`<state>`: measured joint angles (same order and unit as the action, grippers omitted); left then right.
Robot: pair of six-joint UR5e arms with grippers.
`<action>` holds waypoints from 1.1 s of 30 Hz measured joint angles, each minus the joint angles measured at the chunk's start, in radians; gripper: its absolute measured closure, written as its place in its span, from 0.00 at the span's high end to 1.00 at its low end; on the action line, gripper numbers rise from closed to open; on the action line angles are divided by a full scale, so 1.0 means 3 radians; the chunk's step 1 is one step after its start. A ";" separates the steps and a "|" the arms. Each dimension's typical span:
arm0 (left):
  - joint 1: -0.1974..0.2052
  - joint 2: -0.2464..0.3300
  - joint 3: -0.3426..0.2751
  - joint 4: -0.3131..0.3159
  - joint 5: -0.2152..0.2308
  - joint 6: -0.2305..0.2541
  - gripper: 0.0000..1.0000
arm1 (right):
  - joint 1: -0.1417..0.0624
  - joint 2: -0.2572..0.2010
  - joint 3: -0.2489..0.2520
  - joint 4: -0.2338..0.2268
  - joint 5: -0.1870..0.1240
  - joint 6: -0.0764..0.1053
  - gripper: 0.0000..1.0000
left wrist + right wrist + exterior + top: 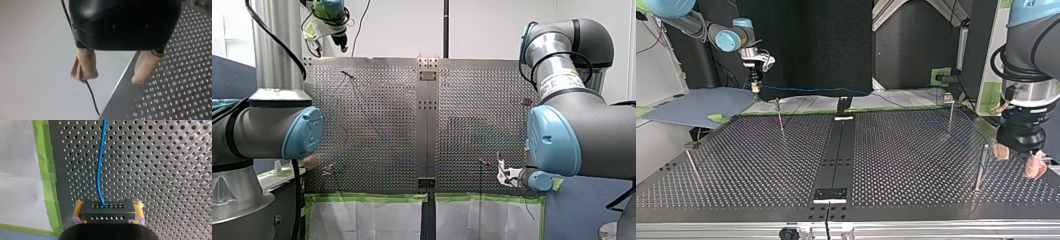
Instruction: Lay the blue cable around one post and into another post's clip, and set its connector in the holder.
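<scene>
Blue cable (101,157) position, top view, near to far: it passes close to the post (980,167) at four o'clock, contact not discernible. From there it crosses the bench (911,165) to ten o'clock, where it ends in the connector (107,210).

The left pincer (111,77) hangs just beside that near post, beige pads spread and nothing between them. The right pincer (108,203) pinches the connector across its sides with yellow pads.

Judged step: carrying the connector end while routing.
- Hold the connector square in the pads.
- Allow only light slack, so the cable neither snags a post nor lifts off it.
- Use the spread pincer to steady the run at the post.

Count:
- Posts: four. The other three are at two (950,112), eleven (780,115) and eight o'clock (690,165).
- Pincers: two.
- Cable: one.
- Connector: one.
</scene>
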<state>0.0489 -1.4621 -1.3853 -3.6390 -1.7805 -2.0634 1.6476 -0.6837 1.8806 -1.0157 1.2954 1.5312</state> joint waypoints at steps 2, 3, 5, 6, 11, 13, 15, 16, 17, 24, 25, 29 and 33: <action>-0.0003 -0.0007 -0.0033 0.0036 -0.0058 0.0057 1.00 | 0.0001 0.0000 0.0001 0.0000 0.0000 0.0000 0.28; -0.0005 -0.0019 -0.0055 0.0059 -0.0099 0.0098 1.00 | 0.0001 0.0000 0.0000 0.0000 0.0000 0.0000 0.28; -0.0010 -0.0044 -0.0082 0.0084 -0.0157 0.0157 1.00 | 0.0001 0.0000 0.0000 0.0000 -0.0001 0.0000 0.28; -0.0014 -0.0058 -0.0093 0.0094 -0.0195 0.0195 1.00 | 0.0002 0.0000 0.0000 0.0000 -0.0001 0.0000 0.28; -0.0028 -0.0080 -0.0109 0.0109 -0.0275 0.0337 1.00 | 0.0002 0.0000 0.0000 0.0000 -0.0002 0.0000 0.28; -0.0034 -0.0084 -0.0111 0.0118 -0.0283 0.0396 1.00 | 0.0002 0.0000 -0.0001 0.0000 -0.0002 0.0000 0.28; -0.0040 -0.0086 -0.0111 0.0126 -0.0287 0.0458 1.00 | 0.0001 0.0001 0.0000 0.0000 -0.0001 0.0000 0.28; -0.0043 -0.0086 -0.0111 0.0129 -0.0289 0.0484 1.00 | 0.0002 0.0001 0.0000 0.0000 0.0000 0.0000 0.28; -0.0046 -0.0087 -0.0111 0.0130 -0.0292 0.0510 1.00 | 0.0002 0.0001 0.0000 0.0000 0.0001 0.0000 0.28; -0.0075 -0.0088 -0.0112 0.0134 -0.0315 0.0715 1.00 | 0.0002 0.0000 0.0001 0.0000 0.0003 0.0000 0.28; -0.0077 -0.0088 -0.0112 0.0134 -0.0317 0.0744 1.00 | 0.0002 0.0000 0.0001 0.0000 0.0003 0.0000 0.28; -0.0087 -0.0088 -0.0112 0.0134 -0.0320 0.0869 1.00 | 0.0002 0.0000 0.0001 0.0000 0.0003 -0.0003 0.28; -0.0098 -0.0088 -0.0112 0.0134 -0.0322 0.0993 1.00 | 0.0002 0.0000 0.0001 0.0000 0.0003 -0.0005 0.28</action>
<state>0.0194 -1.4885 -1.4188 -3.5989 -1.8773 -1.7654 1.6482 -0.6837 1.8807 -1.0157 1.2963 1.5298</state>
